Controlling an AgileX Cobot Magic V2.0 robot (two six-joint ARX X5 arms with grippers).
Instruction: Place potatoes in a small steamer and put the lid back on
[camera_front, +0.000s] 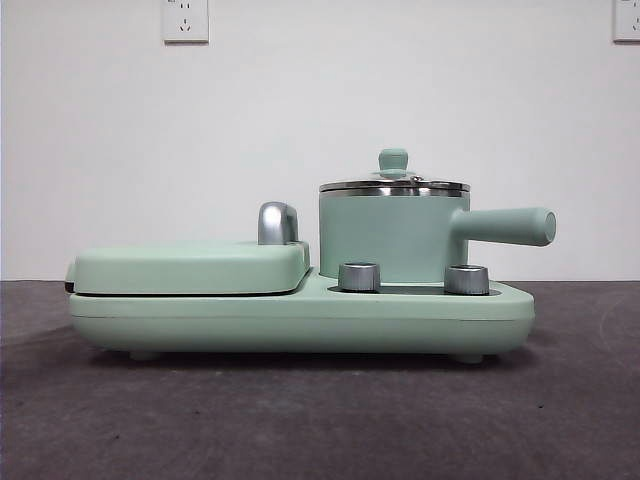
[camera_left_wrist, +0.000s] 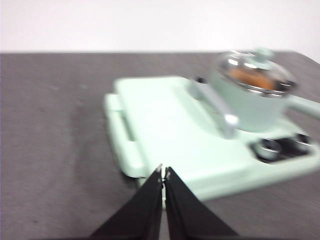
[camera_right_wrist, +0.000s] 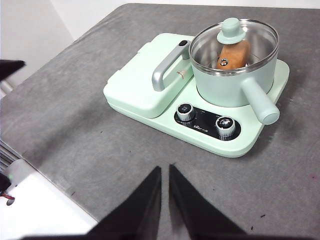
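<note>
Small steamer (camera_front: 390, 238) seated on the right-hand plate of the mint-green cooker base (camera_front: 300, 320), side handle pointing away from the closed griddle cover (camera_front: 190, 266). Lid (camera_right_wrist: 234, 44) resting flat on the steamer's chrome rim, green knob up. Potato (camera_right_wrist: 234, 54) inside the steamer, orange-brown under the glass, blurred in the left wrist view. Two chrome dials (camera_right_wrist: 205, 119) on the base just in front of the steamer; chrome griddle handle (camera_right_wrist: 165, 67) just beside it. Left gripper (camera_left_wrist: 163, 172) clear of the base, off the griddle side, tips pressed together, holding nothing. Right gripper (camera_right_wrist: 165, 171) well back from the dial side of the base, jaws a narrow slit apart, holding nothing.
</note>
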